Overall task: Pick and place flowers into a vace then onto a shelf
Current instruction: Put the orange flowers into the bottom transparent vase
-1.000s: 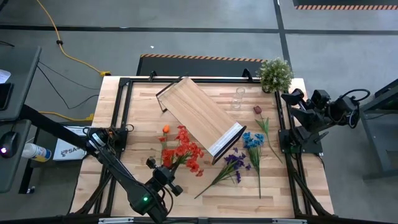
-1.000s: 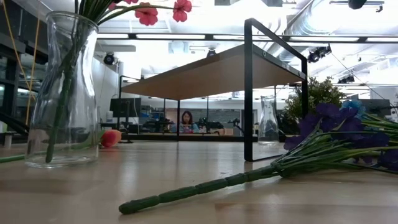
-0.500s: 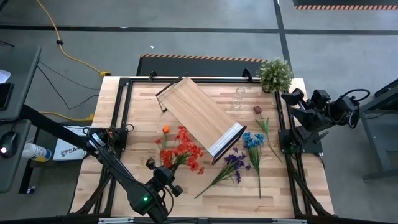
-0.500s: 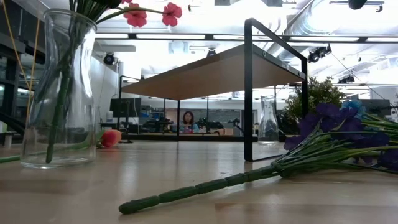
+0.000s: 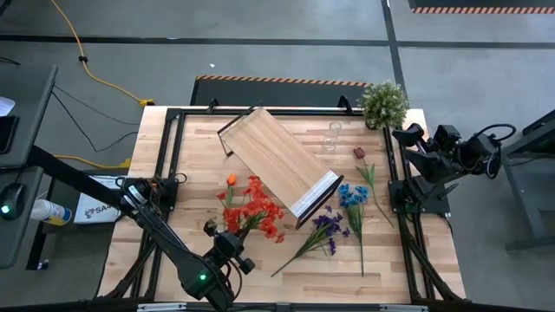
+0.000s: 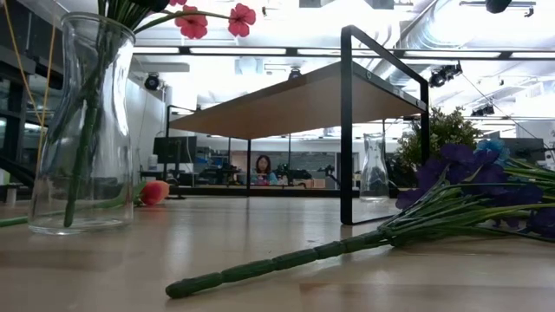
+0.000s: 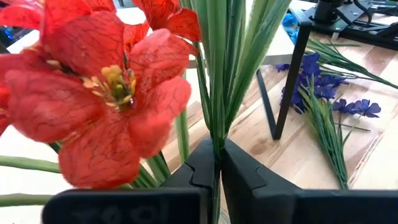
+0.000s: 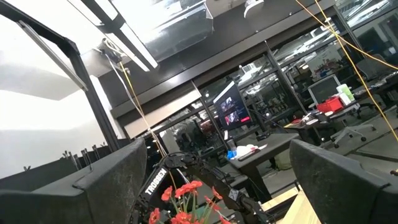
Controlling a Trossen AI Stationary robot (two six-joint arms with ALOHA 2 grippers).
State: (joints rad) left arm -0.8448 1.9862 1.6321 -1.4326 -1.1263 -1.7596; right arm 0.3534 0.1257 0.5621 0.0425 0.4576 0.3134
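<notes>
Two fingers (image 7: 214, 163) pinch red flowers' (image 7: 93, 87) stems; some blooms cropped.

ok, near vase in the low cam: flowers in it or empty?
In. The vase stands upright with green stalks of the red flowers running down inside it; the left gripper is shut on those stalks above.

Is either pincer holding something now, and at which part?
The left pincer pinches the red flowers by their green stems. The right pincer is open and empty.
</notes>
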